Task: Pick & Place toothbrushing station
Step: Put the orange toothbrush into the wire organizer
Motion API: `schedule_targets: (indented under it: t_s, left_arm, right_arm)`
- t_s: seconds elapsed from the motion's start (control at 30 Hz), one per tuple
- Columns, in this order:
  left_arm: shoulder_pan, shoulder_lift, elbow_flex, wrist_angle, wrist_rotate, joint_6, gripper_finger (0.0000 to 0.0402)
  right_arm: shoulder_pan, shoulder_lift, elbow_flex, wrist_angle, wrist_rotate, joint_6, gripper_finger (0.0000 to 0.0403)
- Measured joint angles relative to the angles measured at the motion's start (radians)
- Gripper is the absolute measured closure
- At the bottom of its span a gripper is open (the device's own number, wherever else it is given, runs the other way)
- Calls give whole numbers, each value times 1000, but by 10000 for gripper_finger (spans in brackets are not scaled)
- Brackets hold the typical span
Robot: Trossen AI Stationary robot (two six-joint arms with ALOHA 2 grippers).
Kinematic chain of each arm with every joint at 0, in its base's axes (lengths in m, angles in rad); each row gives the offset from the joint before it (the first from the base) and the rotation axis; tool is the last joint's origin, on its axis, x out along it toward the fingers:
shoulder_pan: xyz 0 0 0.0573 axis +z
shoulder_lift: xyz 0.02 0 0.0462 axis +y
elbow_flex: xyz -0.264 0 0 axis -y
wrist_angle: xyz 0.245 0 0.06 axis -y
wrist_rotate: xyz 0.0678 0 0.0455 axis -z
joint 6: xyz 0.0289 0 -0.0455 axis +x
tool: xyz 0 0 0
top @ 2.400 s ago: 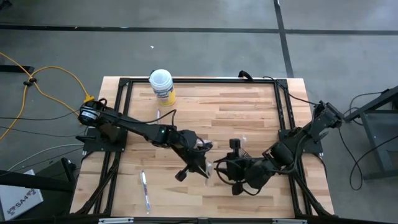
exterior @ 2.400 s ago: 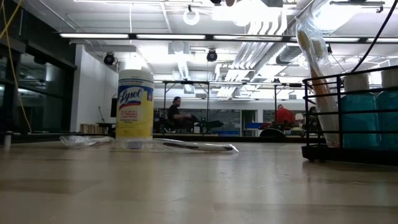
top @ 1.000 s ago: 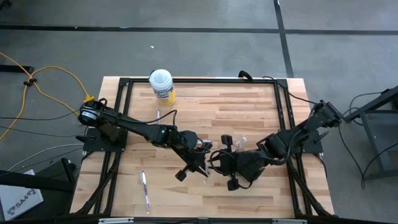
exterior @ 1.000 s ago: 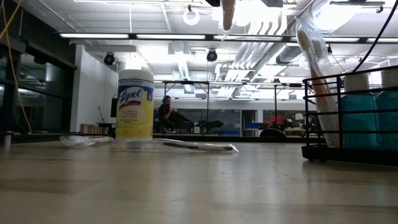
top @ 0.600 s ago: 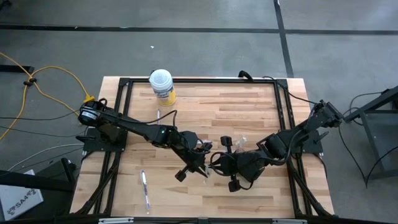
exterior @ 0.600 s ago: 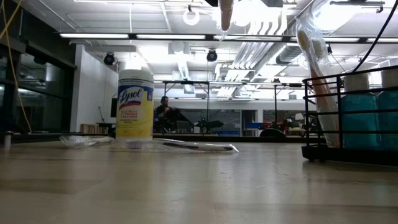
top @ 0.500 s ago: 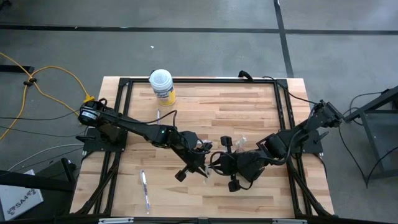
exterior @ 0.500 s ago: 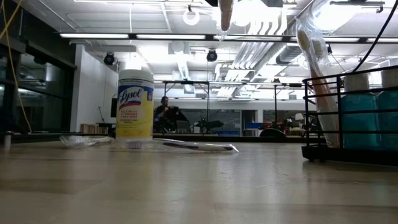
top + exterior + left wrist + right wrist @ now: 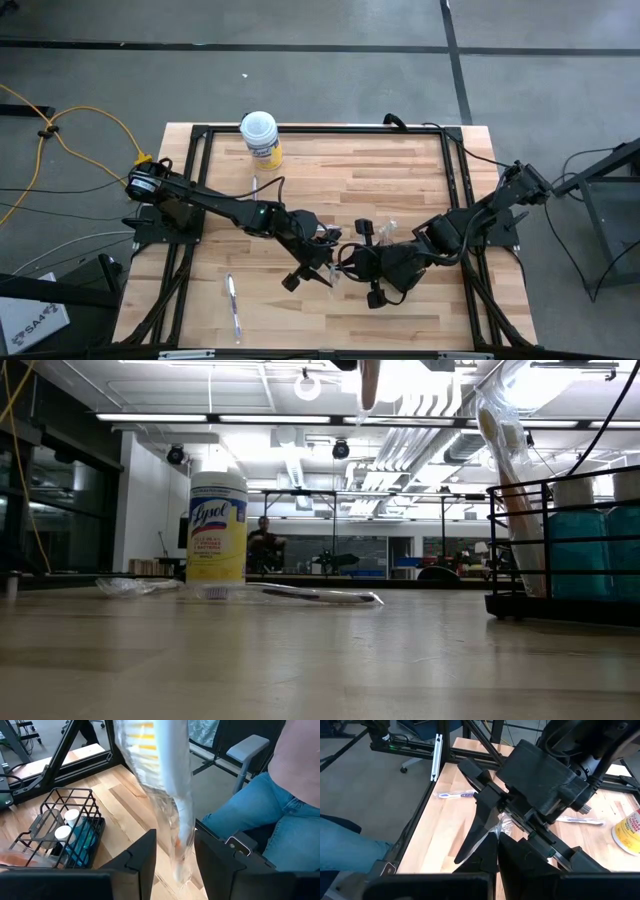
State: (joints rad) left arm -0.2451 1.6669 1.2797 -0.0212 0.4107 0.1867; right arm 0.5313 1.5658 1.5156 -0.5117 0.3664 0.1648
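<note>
Handed over mid-air, the wrapped toothbrush leaves the spread left gripper for the right gripper's pinch; the wire rack awaits.

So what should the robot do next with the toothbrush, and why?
Probably the left gripper should back straight away from the wrapped toothbrush. Its fingers stand open on either side of the wrapper, while the right gripper is shut on it, so the right arm seems to have the hold. Clearing off first avoids a snag.
</note>
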Motion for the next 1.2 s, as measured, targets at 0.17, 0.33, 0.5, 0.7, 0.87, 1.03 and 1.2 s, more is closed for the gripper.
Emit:
schedule_targets:
  t_s: [0.17, 0.33, 0.5, 0.7, 0.87, 1.03, 1.2]
  left_arm:
    - [0, 0, 0, -1, -2, 0, 271]
    - [0, 0, 0, -16, -51, 0, 270]
    - [0, 0, 0, -18, -57, -3, 270]
    - [0, 0, 0, -18, -76, -28, 270]
    - [-2, 0, 0, -18, -76, -43, 270]
    - [-3, 0, 0, -17, -75, -48, 270]
    - [-3, 0, 0, -17, -75, -45, 270]
  right_arm:
    - [18, 0, 0, -3, 1, 36, 400]
    - [66, 0, 0, -32, 38, 113, 400]
    - [121, 0, 0, -139, 144, 237, 400]
    - [169, -9, 0, -202, 246, 330, 400]
    - [189, -65, 0, -263, 335, 394, 400]
    - [196, -115, 0, -414, 409, 531, 400]
    - [196, -151, 0, -516, 430, 603, 400]
